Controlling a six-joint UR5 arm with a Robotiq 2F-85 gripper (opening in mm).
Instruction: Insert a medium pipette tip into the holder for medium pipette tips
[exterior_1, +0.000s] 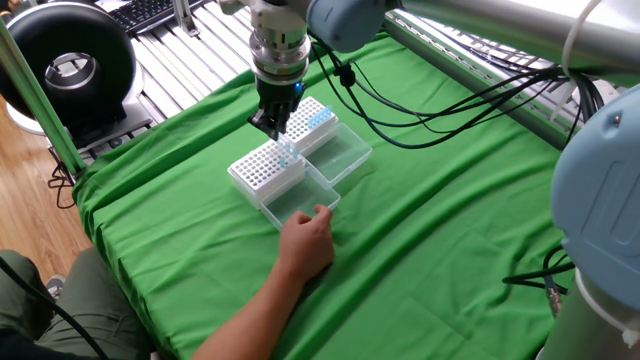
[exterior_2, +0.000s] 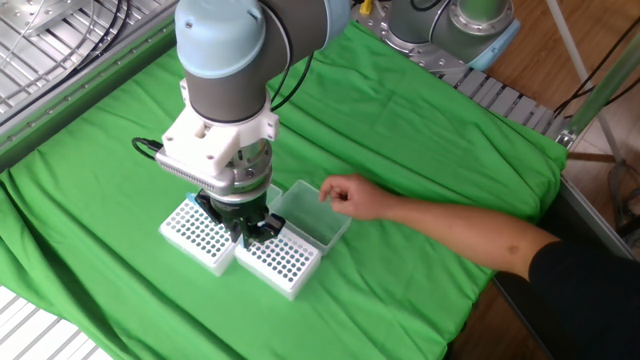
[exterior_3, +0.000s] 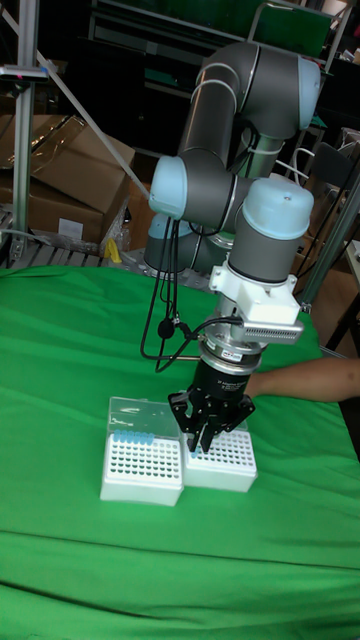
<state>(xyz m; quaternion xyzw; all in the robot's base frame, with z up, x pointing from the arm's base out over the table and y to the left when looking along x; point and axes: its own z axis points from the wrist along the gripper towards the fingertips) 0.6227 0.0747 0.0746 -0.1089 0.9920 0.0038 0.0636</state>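
Medium pipette tip holder (exterior_1: 267, 167) sat on the green cloth (exterior_1: 440, 230) that covered the counter, a white rack with a grid of small holes, side by side and touching a second rack (exterior_1: 312, 119) that looked just like it. In the fixed view from the person's side, the holder was the nearer of the two; its clear hinged lid (exterior_1: 298, 200) lay folded open flat on the cloth toward the person. The other rack's lid (exterior_1: 345, 152) lay open the same way, and a few blue tips stood in that rack along its far edge.

My end effector (exterior_1: 274, 126) hung pointing straight down over the seam where the two racks met, low above the holder's hole grid. A slim blue pipette tip (exterior_1: 285, 152) showed just under my fingers, reaching down to the holder's top near its edge beside the second rack. My fingers stood close together around the upper end of that tip, though from these angles I could not tell for certain whether they were pinching it.

A person's hand (exterior_2: 348, 195) reached in from the side, its fingertips resting at the rim of the open lid of the holder. In the tall fixed view my end effector (exterior_3: 210, 425) hid the rear corner of the holder (exterior_3: 221, 462), and the forearm showed behind it.
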